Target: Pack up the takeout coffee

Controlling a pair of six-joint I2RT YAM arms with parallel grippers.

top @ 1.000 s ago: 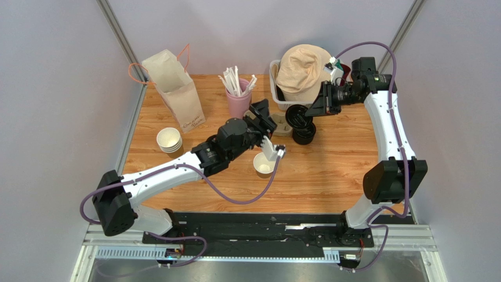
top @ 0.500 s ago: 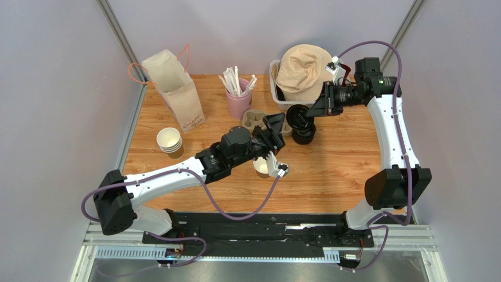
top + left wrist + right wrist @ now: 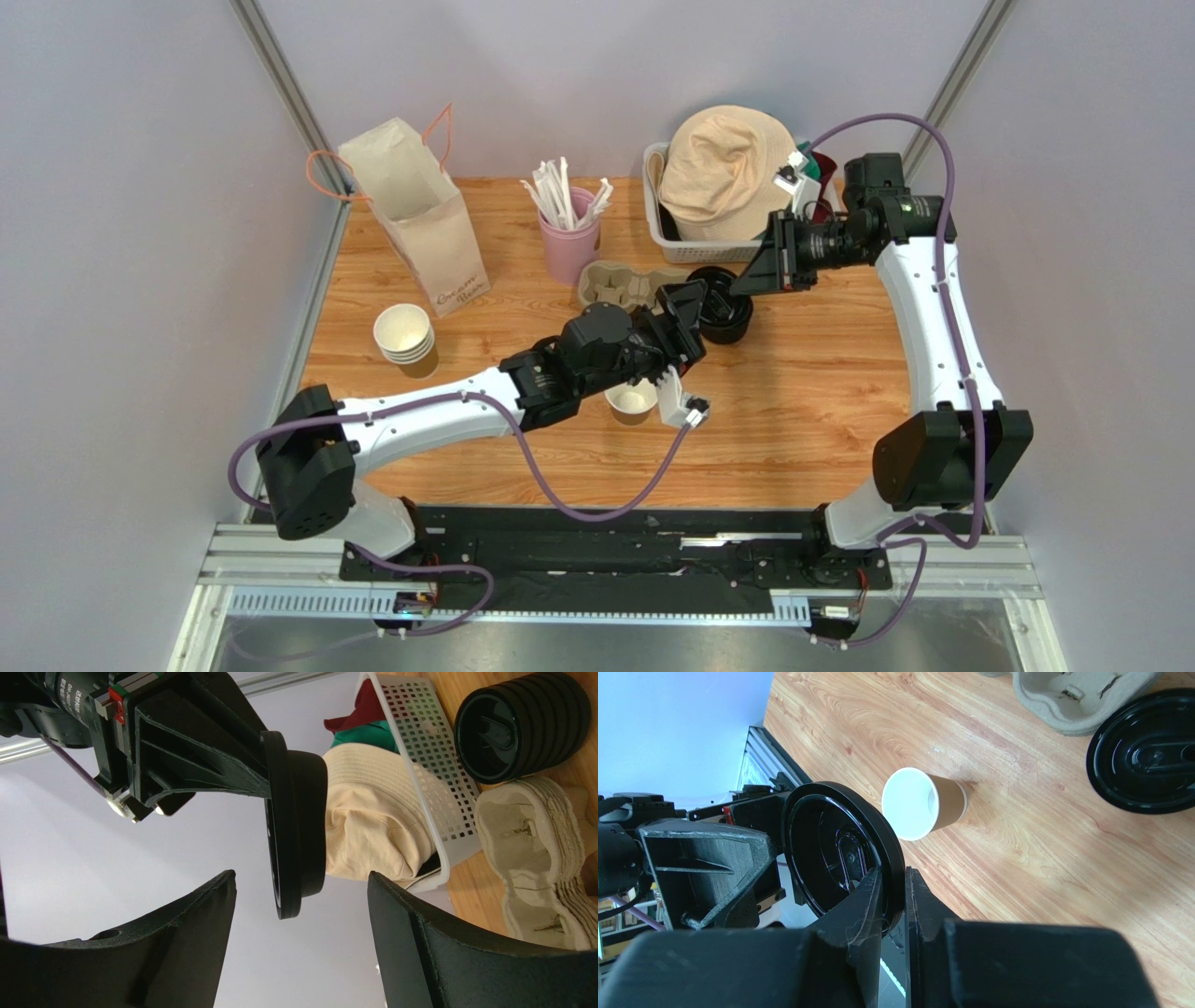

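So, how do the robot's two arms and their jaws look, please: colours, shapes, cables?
Both the left arm and the right arm have smooth white links joined by chunky black joint housings. A thin purple cable loops loosely along each arm. The jaws are matte black, broad and wedge-shaped. A small red tab and white lettering mark the right wrist.

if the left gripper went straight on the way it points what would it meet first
Probably the black lid, held by the right gripper, straight ahead of the open left gripper; depth is unclear.
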